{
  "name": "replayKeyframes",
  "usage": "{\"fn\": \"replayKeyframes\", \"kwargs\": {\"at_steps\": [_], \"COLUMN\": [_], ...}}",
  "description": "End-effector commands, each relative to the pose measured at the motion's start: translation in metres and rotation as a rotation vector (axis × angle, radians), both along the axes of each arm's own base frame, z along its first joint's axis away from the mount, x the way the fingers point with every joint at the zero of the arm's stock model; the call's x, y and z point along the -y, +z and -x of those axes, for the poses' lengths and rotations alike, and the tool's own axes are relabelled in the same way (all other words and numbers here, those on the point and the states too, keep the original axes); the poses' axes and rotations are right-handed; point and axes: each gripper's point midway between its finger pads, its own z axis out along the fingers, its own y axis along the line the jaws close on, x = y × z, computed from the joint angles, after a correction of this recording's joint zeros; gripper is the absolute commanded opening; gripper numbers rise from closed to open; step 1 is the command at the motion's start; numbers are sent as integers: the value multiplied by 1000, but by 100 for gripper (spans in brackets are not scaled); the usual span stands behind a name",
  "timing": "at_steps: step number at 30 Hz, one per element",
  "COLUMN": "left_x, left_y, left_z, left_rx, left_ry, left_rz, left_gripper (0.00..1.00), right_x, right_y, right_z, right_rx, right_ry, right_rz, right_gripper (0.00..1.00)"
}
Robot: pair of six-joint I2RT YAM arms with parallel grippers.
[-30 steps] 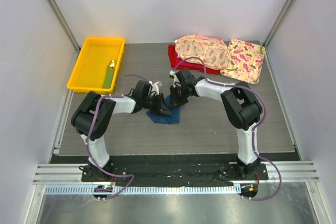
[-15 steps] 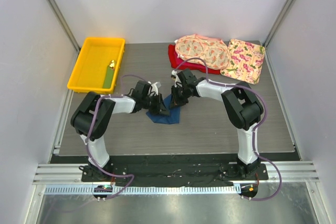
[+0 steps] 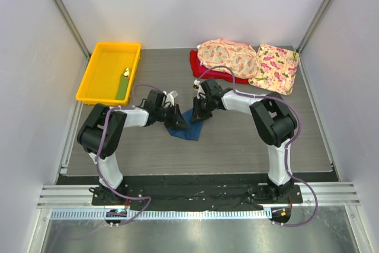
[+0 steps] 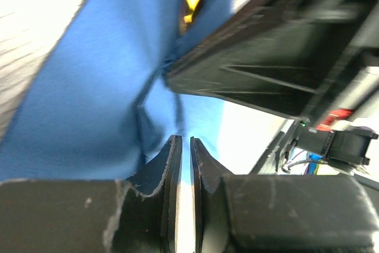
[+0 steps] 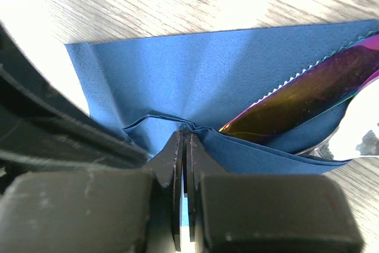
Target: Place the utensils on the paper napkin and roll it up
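From above, the paper napkin (image 3: 188, 132) lies near the middle of the table (image 3: 254, 146), with the left gripper (image 3: 176, 121) and the right gripper (image 3: 198, 115) both down on it. In the left wrist view the jaws stand narrow, only a slit; whether they catch paper I cannot tell. In the right wrist view the jaws pinch a raised fold, the utensils (image 5: 308, 102) tucked beside it. Pulling the arms apart may tear the thin paper, or let the utensils slide out.
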Motion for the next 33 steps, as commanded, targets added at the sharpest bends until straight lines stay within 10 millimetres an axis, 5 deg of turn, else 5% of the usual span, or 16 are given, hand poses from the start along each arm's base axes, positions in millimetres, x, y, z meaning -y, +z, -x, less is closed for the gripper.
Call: {"fn": "replayKeyframes", "kwargs": {"at_steps": [1,8,15,18,23,30,33], "left_x": [14,20,-16,-15,-12,-95,-112], "left_y": [36,16,-28,-16,40,36,30], "left_z": [-3,-8,-5,1,2,-39,-45], "left_rx": [114,60,-90,-68,53,82,131], "left_ry": [-54,-4,84,36,7,229,201], "left_rz": [71,40,-95,-44,97,-77,-183], "left_gripper": [15,13,14,24,44,60,64], "right_x": [23,19,20,21,19,13,7], "right_y": [-38,-36,-39,-40,-42,-42,-42], "right_z": [25,23,23,23,23,25,31], "right_rx": [-95,-92,-91,-87,-82,-39,-9], "right_ry": [-4,3,7,10,19,109,198], "right_rz": [117,99,105,106,98,77,59], "right_gripper": [2,2,2,2,2,2,2]}}
